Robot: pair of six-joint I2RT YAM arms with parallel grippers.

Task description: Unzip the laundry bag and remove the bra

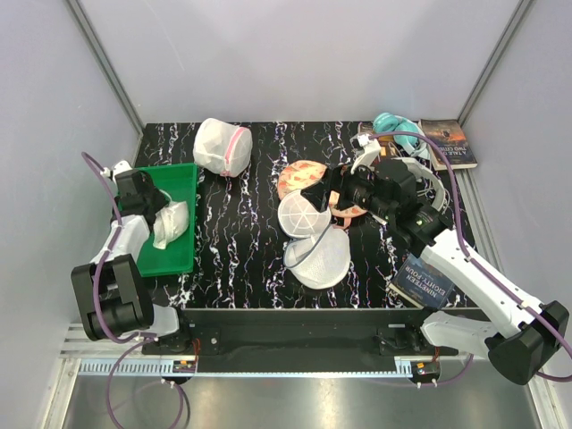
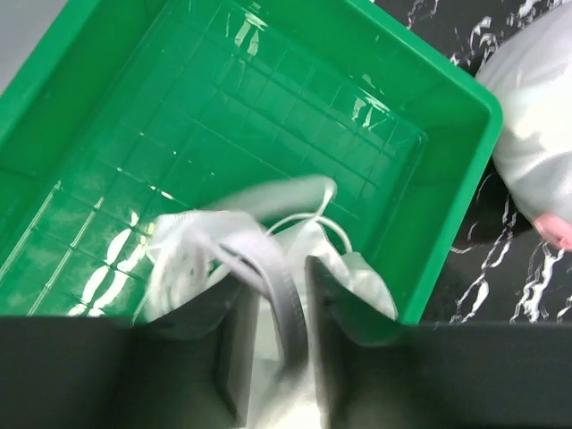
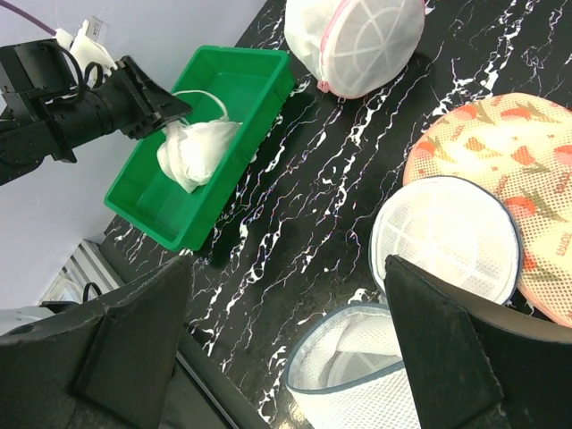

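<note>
The laundry bag lies unzipped mid-table in two white mesh halves with grey rims, one dome (image 1: 302, 214) and one open cup (image 1: 318, 259); both show in the right wrist view, the dome (image 3: 447, 237) and the cup (image 3: 357, 393). The bra (image 1: 172, 223), plain white fabric, hangs into the green tray (image 1: 183, 179). My left gripper (image 1: 154, 207) is partly open around the bra's grey strap and fabric (image 2: 179, 259), over the tray (image 2: 447, 89). My left gripper (image 2: 281, 268) also shows in the right wrist view (image 3: 165, 112) with the bra (image 3: 192, 152). My right gripper (image 1: 332, 198) is open and empty above the bag (image 3: 286, 268).
A white mesh pouch with pink trim (image 1: 221, 146) stands at the back (image 3: 357, 40). A floral two-cup item (image 1: 299, 174) lies behind the bag (image 3: 509, 170). Books (image 1: 424, 281) sit at the back right (image 1: 451, 143) and under the right arm. A teal object (image 1: 389, 121) is at the back.
</note>
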